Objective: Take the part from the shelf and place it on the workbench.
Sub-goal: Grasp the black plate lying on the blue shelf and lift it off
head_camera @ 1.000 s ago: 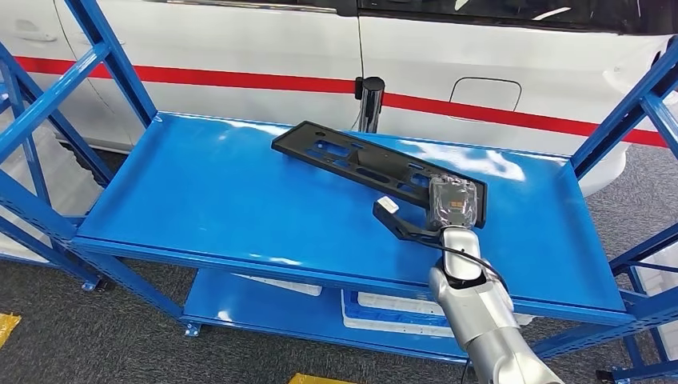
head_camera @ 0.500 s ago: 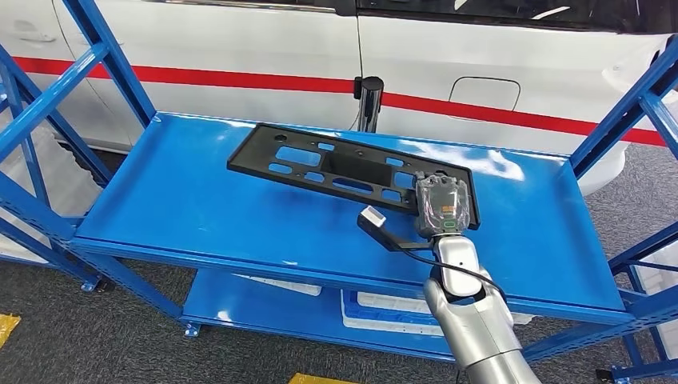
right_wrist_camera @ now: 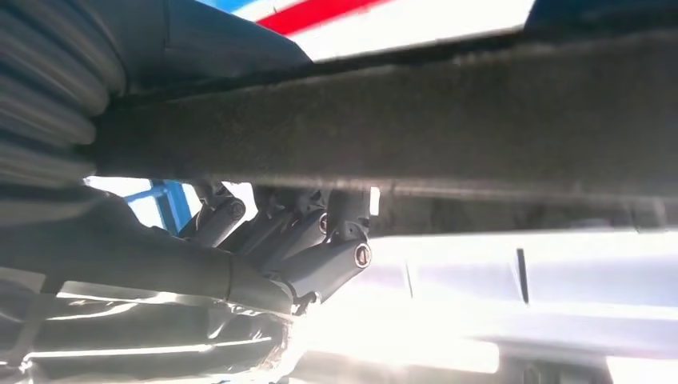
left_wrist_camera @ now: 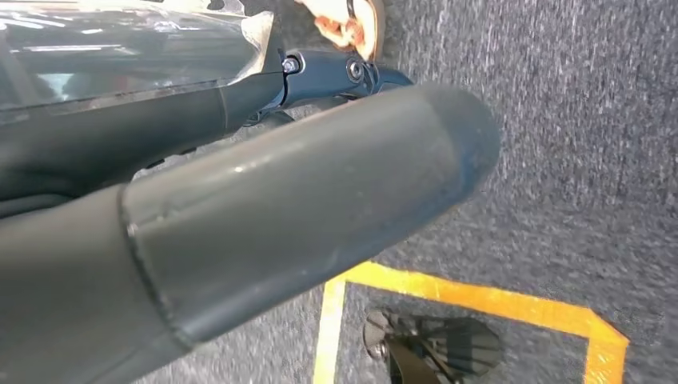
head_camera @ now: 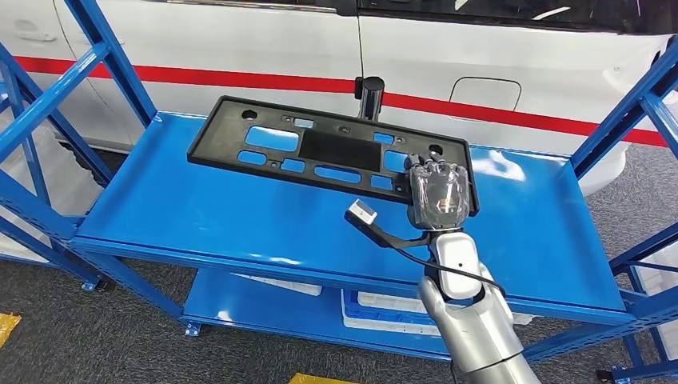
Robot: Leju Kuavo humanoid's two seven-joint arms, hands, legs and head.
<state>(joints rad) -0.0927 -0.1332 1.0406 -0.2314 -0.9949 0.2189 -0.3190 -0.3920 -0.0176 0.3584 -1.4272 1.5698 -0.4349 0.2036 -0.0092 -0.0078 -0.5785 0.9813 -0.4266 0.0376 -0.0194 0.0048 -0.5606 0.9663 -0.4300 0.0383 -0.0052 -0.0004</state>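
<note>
A white car [head_camera: 240,48] with a red barrier belt in front of it stands behind the blue shelf [head_camera: 200,200], filling the far side of the head view. The shelf's top deck lies just in front of the car, its blue uprights rising at both ends; a lower deck sits beneath it. The black part [head_camera: 320,148], a long flat panel with several cut-outs, is lifted clear of the shelf's deck and tilted, its far edge raised toward the car. The right hand [head_camera: 438,192] grips the part's near right end, fingers [right_wrist_camera: 320,240] curled over the edge of the panel. The left hand [left_wrist_camera: 240,224] hangs over grey floor with a yellow line; I cannot tell how far its fingers are spread.
</note>
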